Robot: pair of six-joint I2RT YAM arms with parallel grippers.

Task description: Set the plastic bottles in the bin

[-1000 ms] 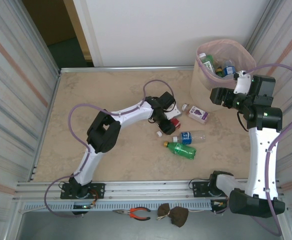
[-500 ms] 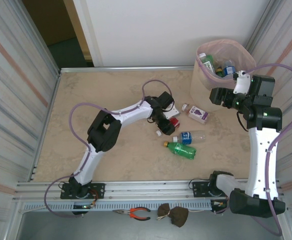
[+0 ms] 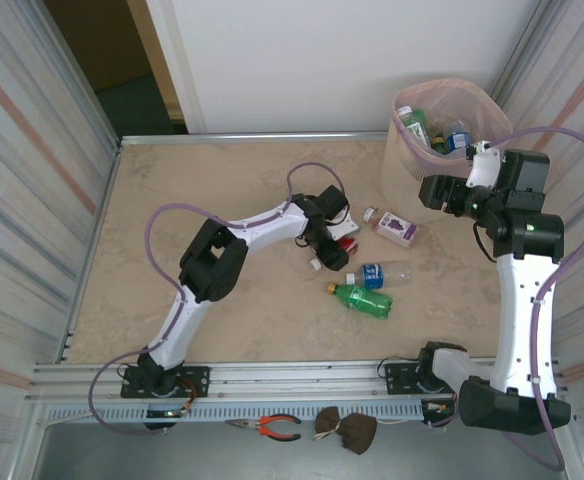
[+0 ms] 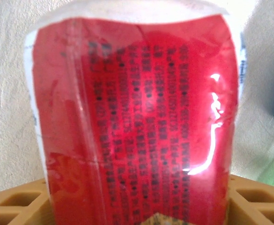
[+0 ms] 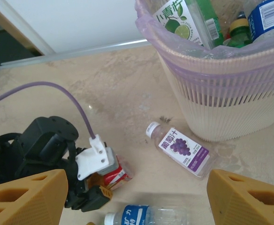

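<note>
Straddling red-label bottle (image 4: 137,122): left gripper (image 3: 330,245), fingers (image 4: 15,206) flanking it; clamped or loose, cannot tell. Right gripper (image 5: 137,194) spread wide, empty, beside bin (image 5: 221,103). Purple-label bottle (image 5: 184,152) ahead of its fingertips. Blue-label bottle (image 3: 382,272) and green bottle (image 3: 364,300) near left gripper.

Top cam: bright, even, diffuse light. Shadows on the table (image 3: 172,180) are short and soft. The white wall (image 3: 302,60) behind the far edge is near clipping. Left wrist cam: the red-label bottle (image 4: 137,122) is too close, so its print is soft. There's a curved glare streak on its right side and the pale background is washed out. Right wrist cam: sharp, bin (image 5: 221,103) well lit, probably slight barrel bend at frame edges.
</note>
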